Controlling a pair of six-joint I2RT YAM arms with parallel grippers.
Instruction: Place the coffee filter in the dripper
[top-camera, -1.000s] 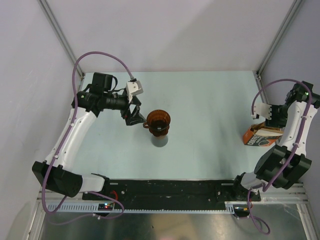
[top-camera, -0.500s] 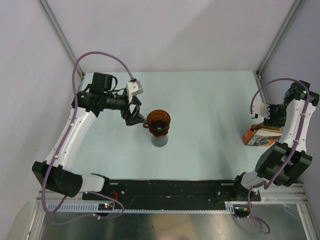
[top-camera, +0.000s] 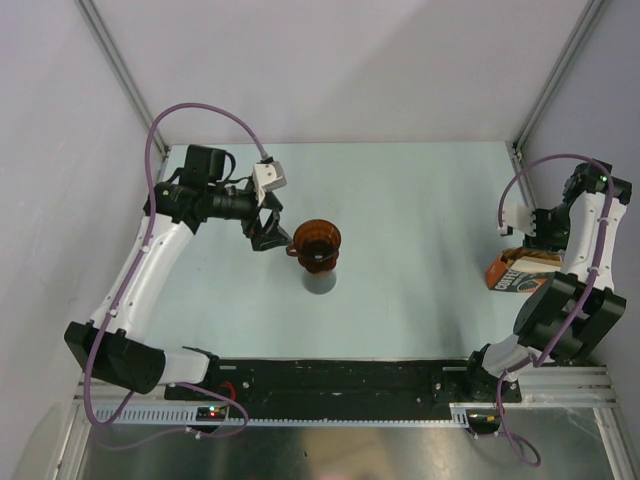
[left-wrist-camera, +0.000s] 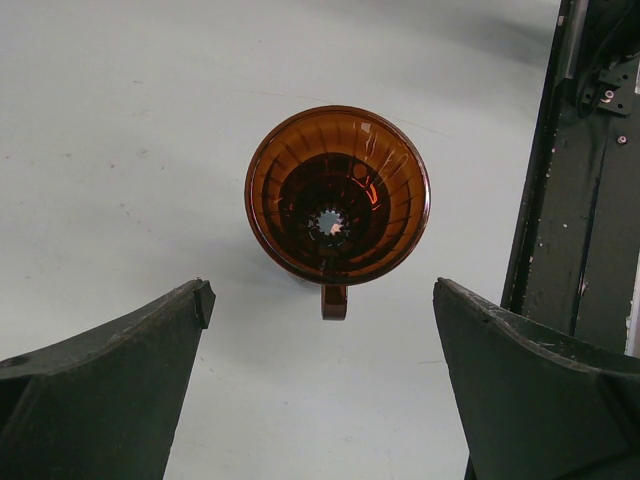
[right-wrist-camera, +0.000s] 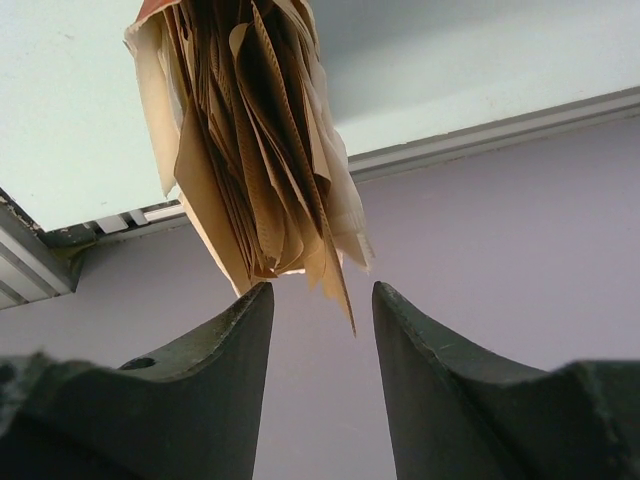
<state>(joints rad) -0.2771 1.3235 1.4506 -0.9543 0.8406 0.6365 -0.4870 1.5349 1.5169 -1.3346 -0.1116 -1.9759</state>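
The right gripper (right-wrist-camera: 315, 300) is found with jaws partly parted and nothing pinched. A stack of thin tan-brown paper coffee filters (right-wrist-camera: 255, 150) protrudes from the orange and dark grey printed box (top-camera: 515, 272), which stands at the right edge of the pale green tabletop (top-camera: 420, 200). The tips of the outer sheets hang level with the fingertips, and one corner reaches into the gap. Contact cannot be confirmed.

The left gripper (top-camera: 268, 235) is fully released and held just beside the dark reddish-brown translucent plastic dripper (top-camera: 316, 241), whose small handle is turned towards it. The dripper is seated on a grey glass beaker (top-camera: 321, 281), left of the tabletop's middle and well apart from the box. No filter is in it; the ribs and outlet hole are exposed.

Step in hand, as judged: extraction of one filter from the box. Only the outermost sheet should be nipped, near its free corner, then drawn out along the stack so that its neighbours are not dragged with it. A light grip is advised, since the paper is likely to crease. The box may tip if it is pulled sideways.

The tabletop is matt and plain. It is enclosed by pale lilac-grey walls with aluminium corner posts, and a black rail runs along the near edge.
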